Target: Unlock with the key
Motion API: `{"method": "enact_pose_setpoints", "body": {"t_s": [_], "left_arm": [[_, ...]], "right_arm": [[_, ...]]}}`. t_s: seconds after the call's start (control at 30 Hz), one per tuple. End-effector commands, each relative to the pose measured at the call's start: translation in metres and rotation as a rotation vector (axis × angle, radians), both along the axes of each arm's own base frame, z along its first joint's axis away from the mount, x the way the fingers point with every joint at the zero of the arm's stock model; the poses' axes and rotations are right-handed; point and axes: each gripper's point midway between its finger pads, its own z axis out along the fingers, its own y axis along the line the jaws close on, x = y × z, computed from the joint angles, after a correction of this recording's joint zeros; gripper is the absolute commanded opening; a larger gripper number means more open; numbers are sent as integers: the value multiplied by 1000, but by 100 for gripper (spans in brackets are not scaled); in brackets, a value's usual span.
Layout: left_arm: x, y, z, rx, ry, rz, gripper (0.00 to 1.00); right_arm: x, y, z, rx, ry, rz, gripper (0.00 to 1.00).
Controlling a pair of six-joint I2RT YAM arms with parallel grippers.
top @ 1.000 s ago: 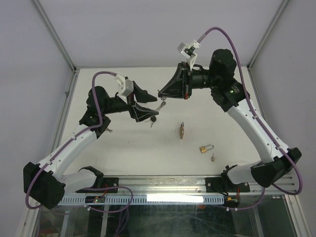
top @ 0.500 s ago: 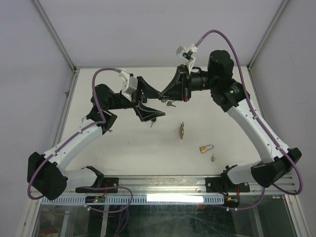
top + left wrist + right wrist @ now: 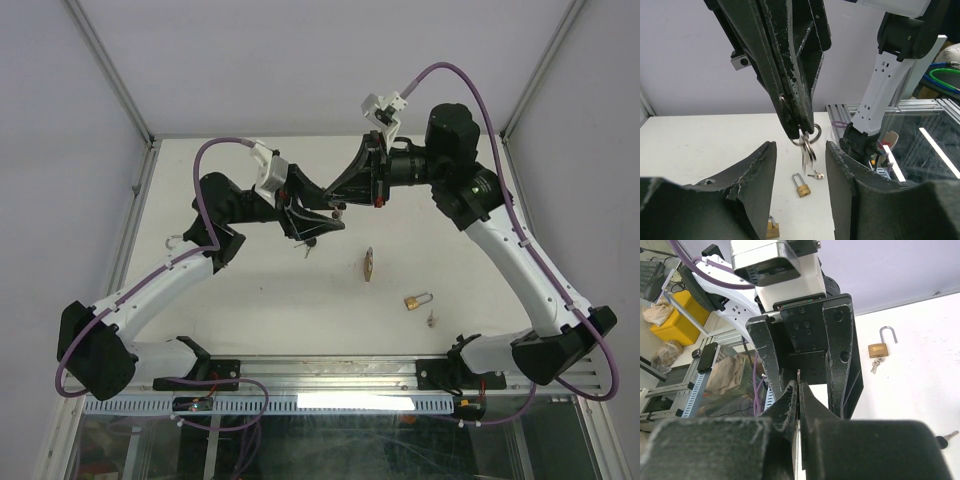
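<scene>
My right gripper (image 3: 335,206) is held above the table, shut on a key ring (image 3: 811,135). A small bunch of keys (image 3: 807,154) hangs from that ring. In the right wrist view a thin metal edge (image 3: 798,377) sticks up between my right gripper's (image 3: 799,390) pressed fingertips. My left gripper (image 3: 801,150) is open, one finger on each side of the hanging keys, with a gap on both sides. A brass padlock (image 3: 801,184) with an upright shackle lies on the table below, small keys (image 3: 816,175) beside it.
Two brass padlocks (image 3: 369,264) (image 3: 418,299) lie on the white table, with a loose key (image 3: 432,320) by the nearer one. A black-headed key (image 3: 310,246) lies under the left gripper (image 3: 322,216). Metal frame posts and white walls bound the table.
My left arm has risen and swung right until its fingers flank the keys hanging from my right gripper. Its jaws narrowed. The right gripper has barely moved.
</scene>
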Motion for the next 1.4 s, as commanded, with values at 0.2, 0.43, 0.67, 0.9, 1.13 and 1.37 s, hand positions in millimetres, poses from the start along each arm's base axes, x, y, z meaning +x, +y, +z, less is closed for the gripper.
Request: {"method": "enact_pose_setpoints", "body": {"t_s": [0.2,0.43,0.67,0.9,1.13,1.37], "left_arm": [[-7,1,32,-76,-61,13,44],[-6,2,36,-93,-34,32,47],[-3,2,39,-106,-2,45,26],[1,1,40,-114,26,65,0],[7,3,39,-144,78,105,0],[10,6,41,-173,116,144,0]], "right_arm": [[-9,-6,14,30,-97,-6,0],[-6,-5,10,26,-104,-6,0],[-4,-3,8,27,-103,-2,0],[-3,-2,6,28,-92,3,0],[0,1,1,25,-77,4,0],[0,-4,4,67,-83,-29,41]]}}
